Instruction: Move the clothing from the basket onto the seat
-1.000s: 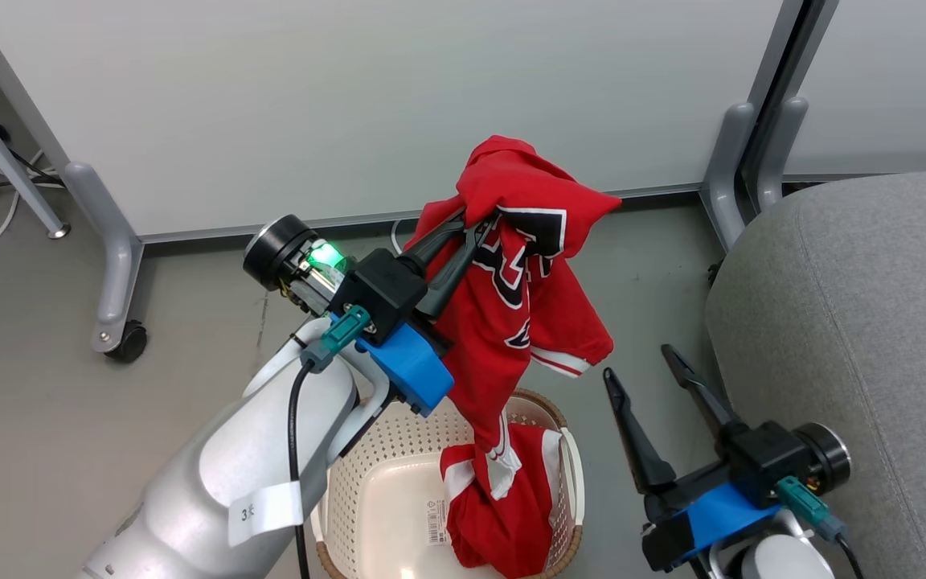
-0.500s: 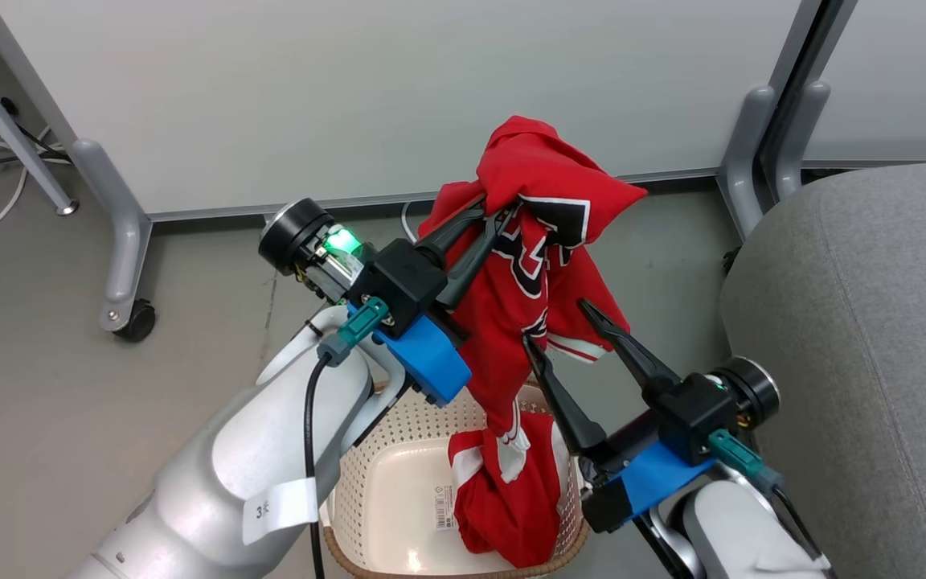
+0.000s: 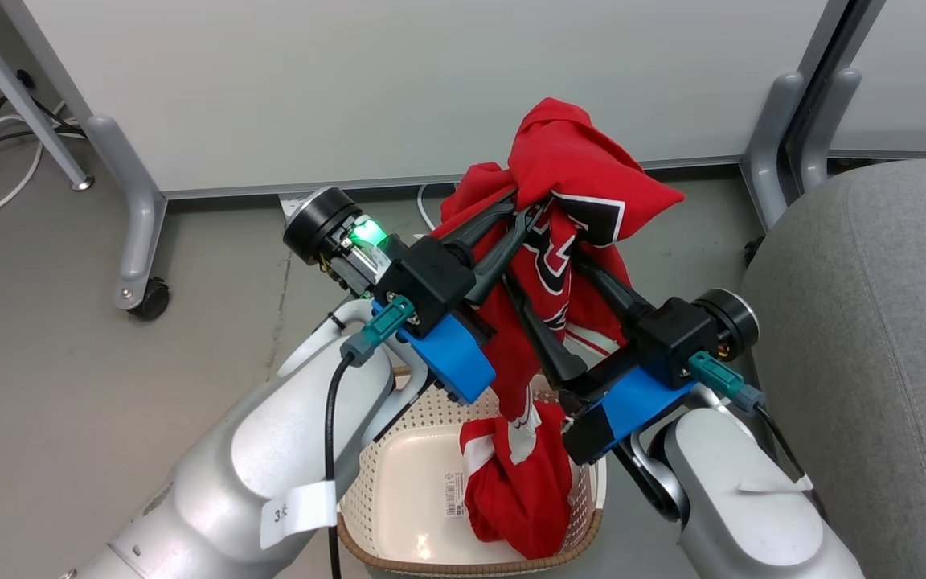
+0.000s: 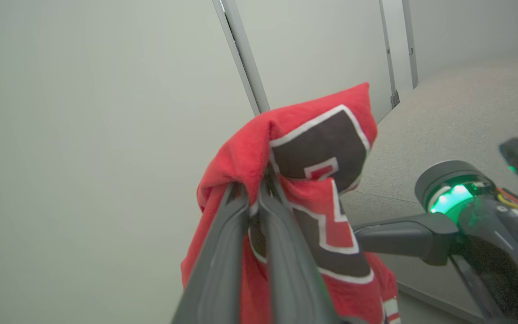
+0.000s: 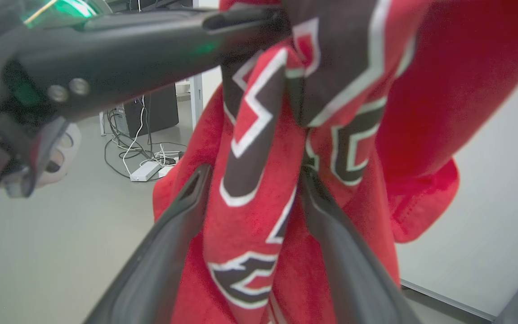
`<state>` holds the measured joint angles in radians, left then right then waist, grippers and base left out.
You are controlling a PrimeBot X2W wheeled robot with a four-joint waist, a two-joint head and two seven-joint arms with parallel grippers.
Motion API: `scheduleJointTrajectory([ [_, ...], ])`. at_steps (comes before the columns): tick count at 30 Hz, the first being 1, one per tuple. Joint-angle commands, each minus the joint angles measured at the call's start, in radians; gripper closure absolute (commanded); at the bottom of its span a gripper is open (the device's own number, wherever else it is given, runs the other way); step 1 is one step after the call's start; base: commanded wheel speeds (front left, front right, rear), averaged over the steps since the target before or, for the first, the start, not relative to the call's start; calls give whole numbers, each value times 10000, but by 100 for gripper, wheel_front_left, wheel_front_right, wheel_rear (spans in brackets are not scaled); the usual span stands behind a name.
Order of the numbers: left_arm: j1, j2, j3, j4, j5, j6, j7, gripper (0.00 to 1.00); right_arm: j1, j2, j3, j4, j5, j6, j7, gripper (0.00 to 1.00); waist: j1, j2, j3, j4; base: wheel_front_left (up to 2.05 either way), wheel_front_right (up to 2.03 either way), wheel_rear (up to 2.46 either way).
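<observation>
The soft red jersey (image 3: 592, 161), with black white-edged numerals, hangs bunched above the basket (image 3: 366, 490). It is pinched in the left gripper (image 3: 521, 213), whose fingers are clamped tight on the cloth. The right gripper (image 3: 543, 269) is spread wide, its dark tapered fingers on either side of a hanging fold but not closed on it. A second, white-banded garment (image 3: 523, 490) lies crumpled in the perforated cream basket. The grey fabric seat (image 3: 873, 322) stands to the right, and a pale panel (image 3: 350, 80) behind.

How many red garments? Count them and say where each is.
2. A jersey hangs pinched in the left gripper; a second garment lies in the basket. More could be hidden underneath.
</observation>
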<state>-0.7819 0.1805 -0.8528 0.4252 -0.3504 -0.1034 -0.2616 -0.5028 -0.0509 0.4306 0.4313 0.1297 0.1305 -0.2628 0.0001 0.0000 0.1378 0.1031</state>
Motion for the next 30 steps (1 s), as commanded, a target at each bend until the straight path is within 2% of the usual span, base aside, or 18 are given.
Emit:
scheduleJointTrajectory([
  [1,-139,-24,1,-9,35,-21,-51,100,-184,2,45,-16,151,3,-33,50,-1,0,-1,10,0,0,0],
  [2,-132,-28,-1,3,41,-27,-51,100,-234,3,69,2,211,3,-33,100,-1,0,-7,11,0,0,0],
  [27,-19,-23,120,171,89,-95,-50,100,-256,8,179,117,355,3,-33,100,-1,0,-90,-58,0,0,0],
  [28,-29,-25,126,187,85,-93,-50,22,-244,8,171,108,353,3,-33,100,-1,0,-83,-61,0,0,0],
  [29,-44,-24,134,200,102,-60,-50,0,-232,6,166,98,347,3,-33,100,-1,0,-75,-67,0,0,0],
  [30,-47,-36,144,202,100,-40,-50,0,-219,6,153,90,334,3,-33,100,-1,0,-62,-69,0,0,0],
])
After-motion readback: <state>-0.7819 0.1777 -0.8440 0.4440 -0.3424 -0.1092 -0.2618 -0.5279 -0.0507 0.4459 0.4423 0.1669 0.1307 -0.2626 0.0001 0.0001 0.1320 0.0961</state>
